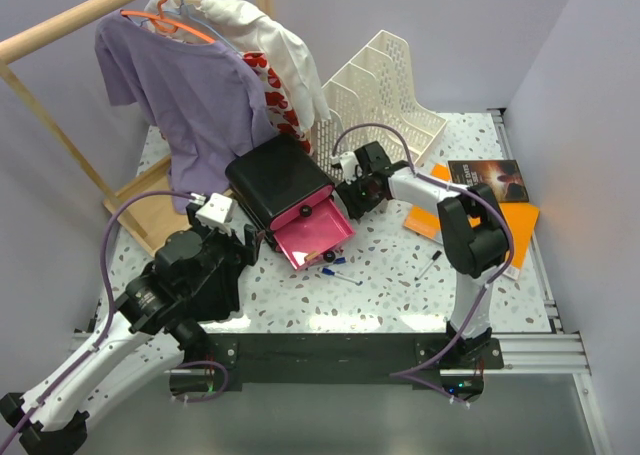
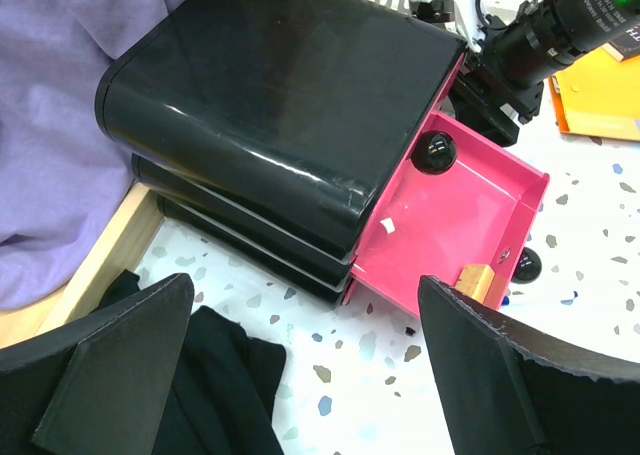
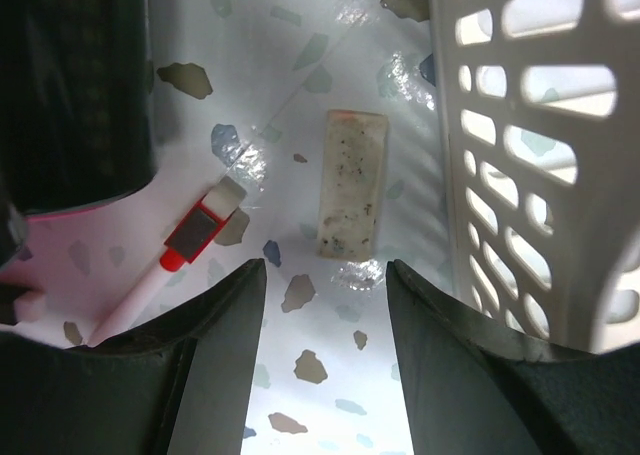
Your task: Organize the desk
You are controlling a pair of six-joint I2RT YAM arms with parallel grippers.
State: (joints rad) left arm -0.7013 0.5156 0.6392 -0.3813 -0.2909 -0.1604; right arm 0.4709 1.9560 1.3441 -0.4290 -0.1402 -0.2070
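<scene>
Step in hand, as I read it: clearing loose stationery off the desk [image 1: 390,305] into the pink drawer [image 1: 312,233]. The desk fills the top view, arm bases at its near edge.

Right gripper [image 3: 325,275] sits toward the far edge, in the gap between the black drawer unit [image 1: 275,180] and the white file rack [image 3: 445,125]; jaws half apart, nothing between them. The speckled eraser [image 3: 352,183] lies flat on the desk just ahead of the fingertips, long side roughly in line with the gap; not touched yet. A white marker [image 3: 190,240] with a red and grey end lies beside it, on the drawer-unit side.

Left gripper [image 2: 305,305] hangs near the left front of the drawer unit; jaws at full spread, holding nothing. The drawer is pulled out toward the near edge; a small tan piece [image 2: 478,277] lies in its front corner (can't tell what it is).

Next move, my guess: push forward and down so the pads straddle the eraser's narrow width, then pinch. Rack wall is just beside the eraser, so little room on that side; marker could get nudged on the other.

Also left to sort: pens [image 1: 335,265] on the desk in front of the drawer; dark book [image 1: 485,175] on an orange folder [image 1: 520,220] at the right edge.
</scene>
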